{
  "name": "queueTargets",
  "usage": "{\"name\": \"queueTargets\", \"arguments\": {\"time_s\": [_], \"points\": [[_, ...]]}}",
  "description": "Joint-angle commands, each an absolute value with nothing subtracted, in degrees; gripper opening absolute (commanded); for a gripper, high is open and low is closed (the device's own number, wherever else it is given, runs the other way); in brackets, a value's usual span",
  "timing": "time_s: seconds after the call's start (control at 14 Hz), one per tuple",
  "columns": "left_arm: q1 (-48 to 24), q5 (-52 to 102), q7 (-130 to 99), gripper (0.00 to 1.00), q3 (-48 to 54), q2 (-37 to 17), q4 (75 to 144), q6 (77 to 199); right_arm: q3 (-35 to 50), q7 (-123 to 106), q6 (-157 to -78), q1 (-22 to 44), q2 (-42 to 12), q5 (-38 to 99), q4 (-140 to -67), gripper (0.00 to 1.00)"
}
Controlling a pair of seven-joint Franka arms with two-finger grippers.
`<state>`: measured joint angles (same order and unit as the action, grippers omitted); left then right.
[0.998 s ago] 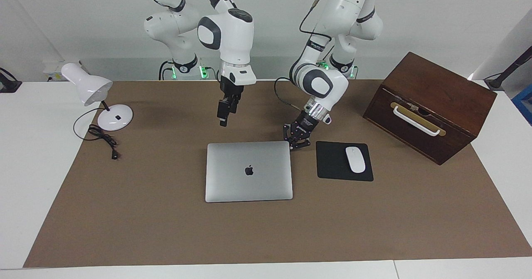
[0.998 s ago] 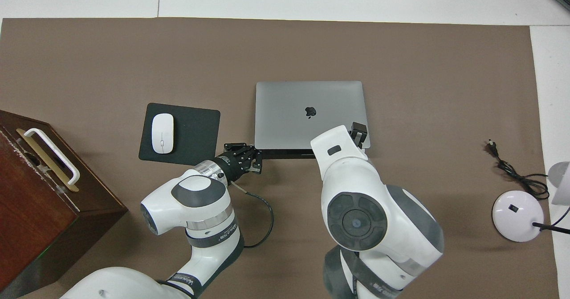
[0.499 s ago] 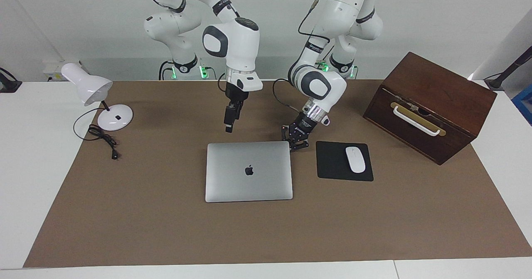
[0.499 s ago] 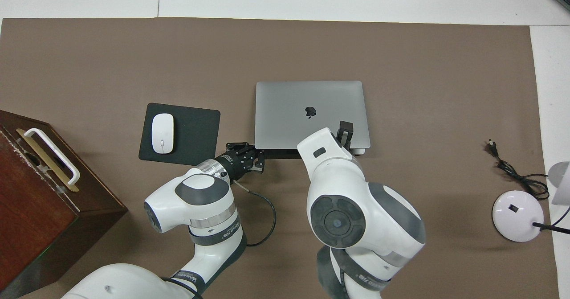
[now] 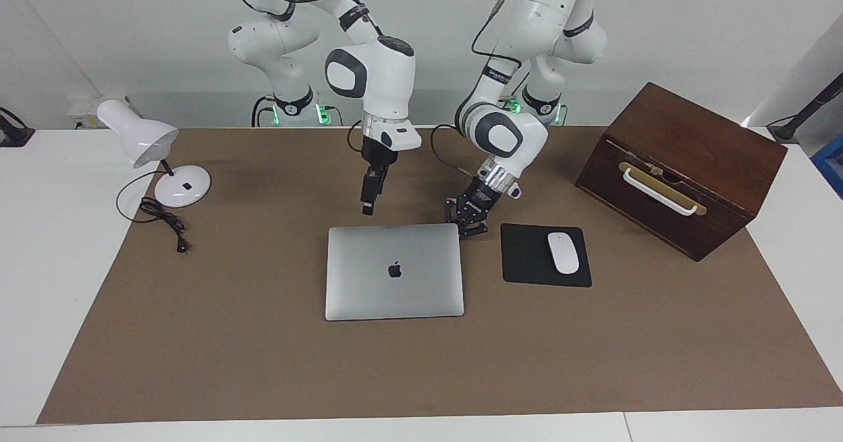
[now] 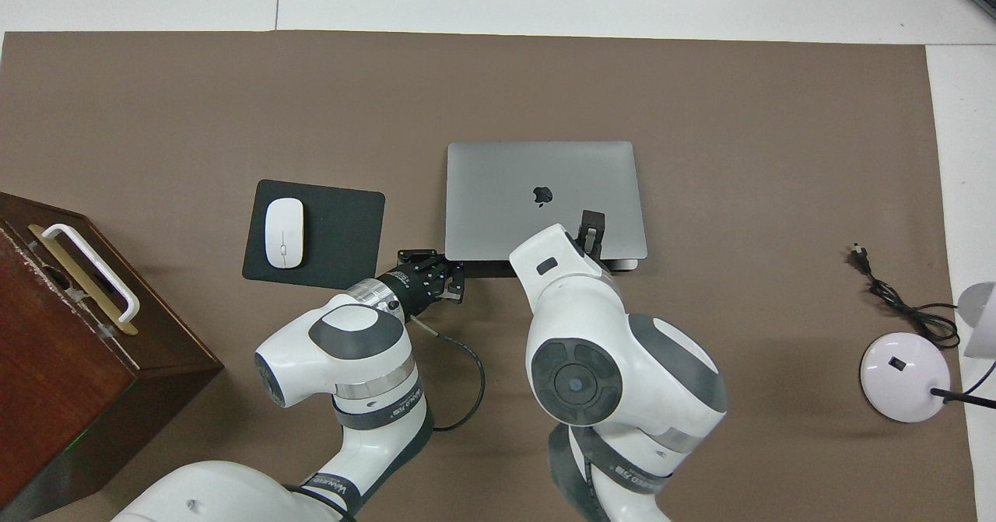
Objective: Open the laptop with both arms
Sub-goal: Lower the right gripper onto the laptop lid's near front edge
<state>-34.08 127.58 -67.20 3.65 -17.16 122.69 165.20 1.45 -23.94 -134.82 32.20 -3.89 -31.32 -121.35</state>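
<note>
The laptop (image 5: 394, 271) lies on the brown mat with its lid slightly raised at the edge nearest the robots, apple logo up; it also shows in the overhead view (image 6: 545, 187). My left gripper (image 5: 467, 222) is low at the laptop's corner nearest the robots, toward the left arm's end of the table. In the overhead view, the left gripper (image 6: 437, 284) points at that corner. My right gripper (image 5: 367, 209) points down at a slant, wide open and empty. It hangs a little above the laptop's edge nearest the robots. In the overhead view, the right gripper (image 6: 592, 223) covers part of the lid.
A black mouse pad (image 5: 527, 257) with a white mouse (image 5: 563, 253) lies beside the laptop toward the left arm's end. A brown wooden box (image 5: 678, 165) stands past it. A white desk lamp (image 5: 155, 155) and its cable (image 5: 161, 221) are at the right arm's end.
My right gripper has moved toward the left arm's end and come lower, now over the laptop's edge nearest the robots. My left gripper has shifted slightly at the corner. The laptop has not moved.
</note>
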Motion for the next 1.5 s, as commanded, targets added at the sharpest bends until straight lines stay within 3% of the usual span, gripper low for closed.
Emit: {"name": "queueTargets", "arguments": {"time_s": [0.0,1.0,1.43], "points": [[-35.51,129.38,-65.74,0.00,2.99,-19.51,121.64,166.55,1.23,-21.53,-136.75,32.52,-5.36,-34.80,-121.11,1.00],[-36.21,129.37,-62.23,0.00,2.90,-20.92,122.08,166.55,1.14,-15.04,-141.85,34.98,-12.21,-40.85,-121.03,1.00],[-36.21,129.37,-61.88,0.00,2.90,-21.27,122.17,166.55,1.14,-12.48,-142.03,34.11,-15.82,-45.09,-116.81,1.00]]}}
